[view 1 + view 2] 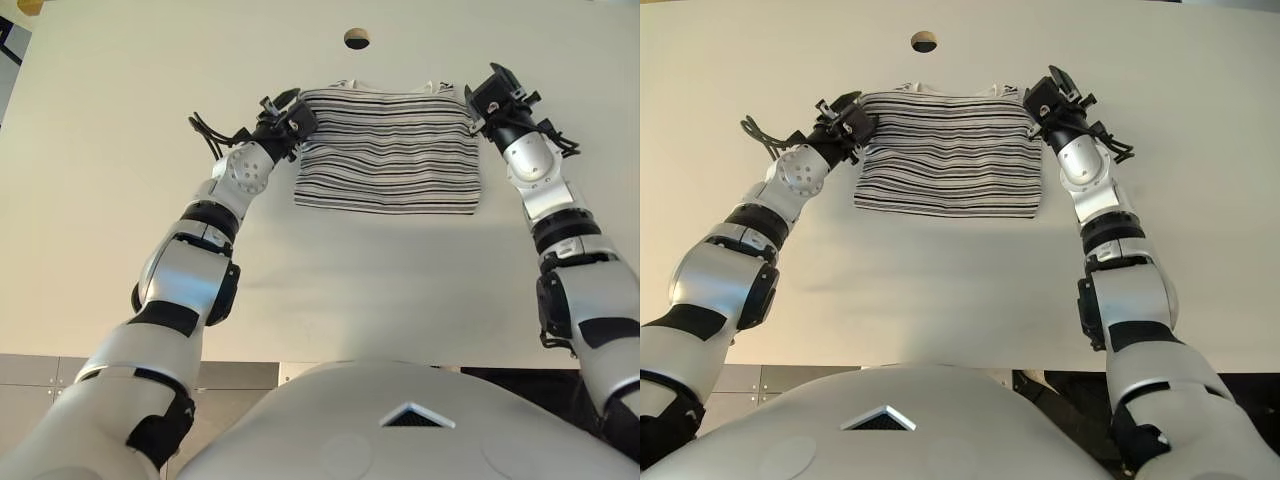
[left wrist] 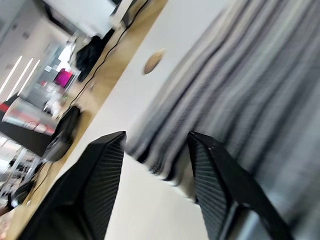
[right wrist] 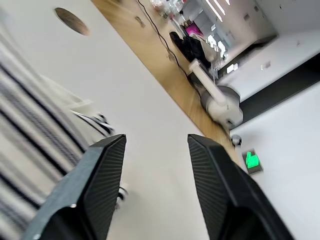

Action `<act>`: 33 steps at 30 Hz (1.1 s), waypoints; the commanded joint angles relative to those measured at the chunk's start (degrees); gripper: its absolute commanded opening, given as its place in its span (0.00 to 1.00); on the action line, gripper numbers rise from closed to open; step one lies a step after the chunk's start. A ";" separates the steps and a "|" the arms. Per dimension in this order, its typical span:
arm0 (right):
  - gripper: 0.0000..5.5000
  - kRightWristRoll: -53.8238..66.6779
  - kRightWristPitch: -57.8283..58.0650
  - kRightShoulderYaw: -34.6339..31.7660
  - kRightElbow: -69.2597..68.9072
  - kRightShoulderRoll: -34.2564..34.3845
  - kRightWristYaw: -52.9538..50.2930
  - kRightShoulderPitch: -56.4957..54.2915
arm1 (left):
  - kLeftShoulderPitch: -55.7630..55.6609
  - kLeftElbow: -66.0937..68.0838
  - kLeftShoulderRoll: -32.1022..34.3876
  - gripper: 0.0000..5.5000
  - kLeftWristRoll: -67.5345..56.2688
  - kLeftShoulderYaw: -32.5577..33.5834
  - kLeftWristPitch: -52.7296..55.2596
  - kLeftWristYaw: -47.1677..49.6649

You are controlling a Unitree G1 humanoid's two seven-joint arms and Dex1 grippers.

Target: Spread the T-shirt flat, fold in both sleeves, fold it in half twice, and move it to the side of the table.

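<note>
Here, the striped T-shirt [image 1: 388, 150] lies folded into a rectangle on the white desk [image 1: 120, 250]. My left fingers [image 2: 105, 185] and right fingers [image 3: 100, 185] are spread apart, gripping nothing, beside its far corners. Beyond sits a round cable hole [image 1: 356, 38].

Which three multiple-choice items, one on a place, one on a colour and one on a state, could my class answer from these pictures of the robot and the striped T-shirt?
1. Where is the round hole in the table?
A. Beyond the far edge of the T-shirt
B. Between T-shirt and robot
C. Under the T-shirt

2. What colours is the T-shirt?
A. Plain red
B. Dark and light stripes
C. Green dots

3. How are the left gripper and right gripper?
A. Both shut
B. Both open
C. Only the left open

Answers: 1 A, the hole lies past the collar edge; 2 B, stripes run across it; 3 B, each wrist view shows its fingers apart.
</note>
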 commanded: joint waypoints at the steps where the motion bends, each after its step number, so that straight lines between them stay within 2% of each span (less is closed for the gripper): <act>1: 0.52 2.78 -1.87 -2.04 -0.01 0.04 -0.03 -0.64 | -3.35 1.97 -0.23 0.51 -3.54 4.77 5.24 2.00; 6: 0.54 0.34 -10.99 3.22 -28.46 -7.42 9.65 18.84 | 0.71 1.99 5.10 0.64 -4.42 7.78 6.72 5.80; 9: 0.54 -7.11 -9.69 5.58 -40.17 -16.08 14.16 28.45 | 6.24 -1.50 7.48 0.71 -7.11 10.71 -0.48 8.00; 11: 0.54 -9.95 -8.23 6.67 -42.33 -18.68 16.12 30.85 | 9.11 -4.78 7.09 0.71 -9.20 12.60 -5.59 8.75; 15: 0.54 -17.53 -6.43 10.28 -39.14 -21.63 16.41 28.59 | 17.76 -18.73 4.11 0.71 -13.70 17.14 -13.21 14.19; 19: 0.54 -18.95 -7.15 12.41 -43.41 -22.65 18.86 27.65 | 27.39 -36.92 1.80 0.71 -15.82 19.62 -11.56 14.88; 21: 0.54 -19.53 -7.94 14.06 -49.62 -24.49 22.09 30.14 | 31.50 -46.23 1.03 0.71 -14.43 18.66 -9.54 13.72; 23: 0.54 -17.17 -8.97 15.49 -63.28 -29.57 28.33 37.71 | 35.39 -54.70 1.11 0.71 -12.75 17.69 -7.79 12.00; 26: 0.54 -14.88 -9.37 17.37 -78.03 -33.96 33.95 46.27 | 38.79 -60.47 1.57 0.71 -11.61 18.19 -5.12 11.17; 28: 0.54 -15.10 -9.12 20.13 -82.61 -32.52 36.57 47.85 | 40.48 -62.41 1.79 0.71 -11.64 19.25 -3.61 11.05; 31: 0.54 -20.88 -8.55 28.68 -77.68 -20.08 38.01 40.82 | 41.85 -62.80 2.15 0.71 -12.07 20.67 -3.06 11.08; 33: 0.54 -25.46 -6.62 33.15 -69.54 -9.31 34.60 34.48 | 41.35 -61.73 2.24 0.71 -12.15 21.19 -3.31 10.84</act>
